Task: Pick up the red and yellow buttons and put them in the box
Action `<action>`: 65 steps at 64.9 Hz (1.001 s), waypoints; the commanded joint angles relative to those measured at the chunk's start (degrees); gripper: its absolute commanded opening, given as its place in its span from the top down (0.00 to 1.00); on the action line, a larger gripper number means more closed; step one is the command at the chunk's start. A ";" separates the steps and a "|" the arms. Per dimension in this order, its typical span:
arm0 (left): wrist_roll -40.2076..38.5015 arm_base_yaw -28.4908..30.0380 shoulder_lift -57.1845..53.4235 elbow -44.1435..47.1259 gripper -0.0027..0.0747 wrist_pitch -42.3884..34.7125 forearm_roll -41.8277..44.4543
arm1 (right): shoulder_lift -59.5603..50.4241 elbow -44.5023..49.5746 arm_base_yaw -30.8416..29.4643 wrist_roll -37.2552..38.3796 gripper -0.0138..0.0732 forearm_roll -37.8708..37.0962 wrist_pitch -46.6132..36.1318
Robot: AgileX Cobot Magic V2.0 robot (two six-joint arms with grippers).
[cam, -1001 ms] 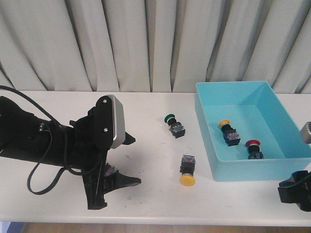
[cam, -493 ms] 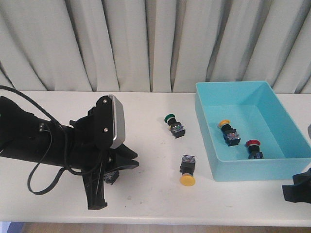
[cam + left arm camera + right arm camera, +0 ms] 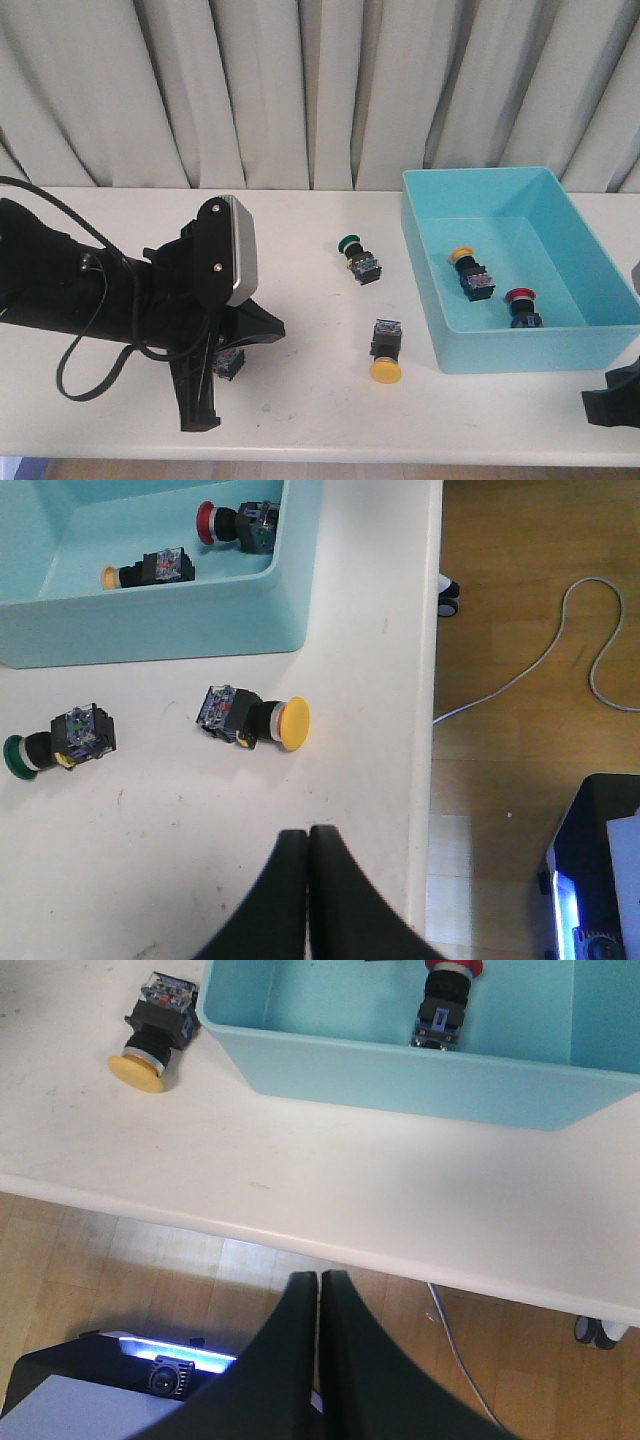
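On the white worktop [image 3: 310, 400], a yellow button [image 3: 386, 351] lies on its side at about 8 o'clock from the light-blue box [image 3: 520, 355], just beside its near-left corner. Inside the box rest another yellow button [image 3: 470, 272] and a red button [image 3: 522, 306]. A green button [image 3: 359, 257] lies at 12 o'clock from the loose yellow one. The left gripper [image 3: 309, 842] has its jaws clenched on nothing, a dark button-like item [image 3: 229, 362] seemingly beneath it. The right gripper [image 3: 318, 1290] is likewise pressed closed, empty.
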 commanded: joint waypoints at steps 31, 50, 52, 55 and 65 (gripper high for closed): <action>-2.27 -0.16 -2.29 -1.51 0.97 -1.31 -0.87 | -0.52 -1.38 -0.21 -0.28 0.85 0.22 -1.72; -56.59 -0.16 -9.43 -1.51 0.97 -14.54 35.74 | -0.52 -1.38 -0.21 -0.28 0.85 0.22 -1.66; -62.10 -0.16 -10.47 -1.51 0.97 -14.68 41.56 | -0.52 -1.38 -0.21 -0.28 0.85 0.22 -1.66; -70.79 -0.16 -11.92 -1.51 0.97 -14.30 48.97 | -0.52 -1.38 -0.21 -0.28 0.85 0.22 -1.66; -89.77 -0.04 -17.21 -0.85 0.97 -13.86 65.86 | -0.52 -1.38 -0.21 -0.28 0.85 0.22 -1.61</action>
